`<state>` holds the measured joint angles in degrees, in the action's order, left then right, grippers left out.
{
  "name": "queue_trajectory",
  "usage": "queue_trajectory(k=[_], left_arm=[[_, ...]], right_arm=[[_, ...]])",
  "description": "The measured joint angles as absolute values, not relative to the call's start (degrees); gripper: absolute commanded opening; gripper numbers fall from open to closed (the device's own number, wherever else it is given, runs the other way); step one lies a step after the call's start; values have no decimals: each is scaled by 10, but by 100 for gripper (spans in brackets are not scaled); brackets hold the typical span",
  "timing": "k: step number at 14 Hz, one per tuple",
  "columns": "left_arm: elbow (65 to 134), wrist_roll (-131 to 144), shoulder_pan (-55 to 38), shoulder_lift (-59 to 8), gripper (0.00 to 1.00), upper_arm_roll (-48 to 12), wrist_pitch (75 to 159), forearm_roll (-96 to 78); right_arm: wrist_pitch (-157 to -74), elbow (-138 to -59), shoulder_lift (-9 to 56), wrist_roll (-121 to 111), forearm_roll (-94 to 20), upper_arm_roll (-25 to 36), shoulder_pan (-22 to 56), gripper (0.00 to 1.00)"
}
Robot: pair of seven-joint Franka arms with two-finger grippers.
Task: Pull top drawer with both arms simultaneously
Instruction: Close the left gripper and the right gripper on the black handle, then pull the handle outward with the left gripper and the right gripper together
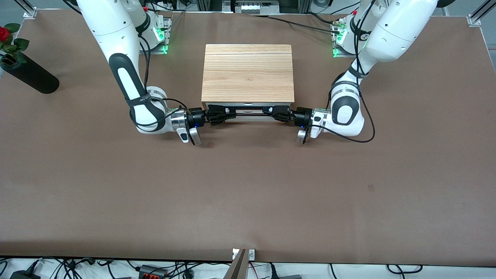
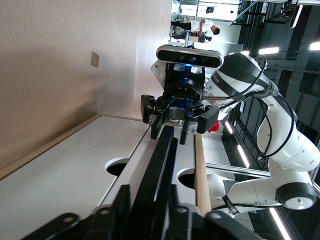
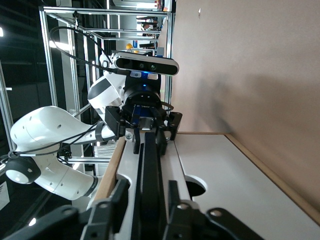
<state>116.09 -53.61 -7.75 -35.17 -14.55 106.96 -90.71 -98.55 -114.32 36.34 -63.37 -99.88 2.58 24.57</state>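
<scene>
The top drawer (image 1: pixel 257 106) shows as a narrow white front under the light-oak cabinet top (image 1: pixel 248 71), and looks closed or nearly so. Its long black bar handle (image 1: pixel 248 112) runs across the front. My right gripper (image 1: pixel 224 115) is closing on the handle's end toward the right arm. My left gripper (image 1: pixel 276 111) is closing on the end toward the left arm. In the left wrist view my left gripper (image 2: pixel 147 192) straddles the handle (image 2: pixel 162 155), with the white front (image 2: pixel 186 160) beside it. In the right wrist view my right gripper (image 3: pixel 148 187) straddles the handle (image 3: pixel 150 160).
The other white drawer front (image 2: pixel 65 170) lies below the handle, also seen in the right wrist view (image 3: pixel 225 170). A black vase with a red rose (image 1: pixel 27 73) lies at the right arm's end of the table. The brown tabletop (image 1: pixel 248 186) spreads nearer the front camera.
</scene>
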Motion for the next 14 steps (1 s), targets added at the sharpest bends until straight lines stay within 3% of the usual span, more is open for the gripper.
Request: queue_trajectory(k=[2,14], left_arm=[[1163,-538,-78,-352,13,-145,1070,-913],[1152,-559,-77,-362,13,-145,1068,-921]], right_arm=[[-985,-1143,364,-644,-999,26,246,17],[-983,-1135,372,-654,-1007,27,243,17]])
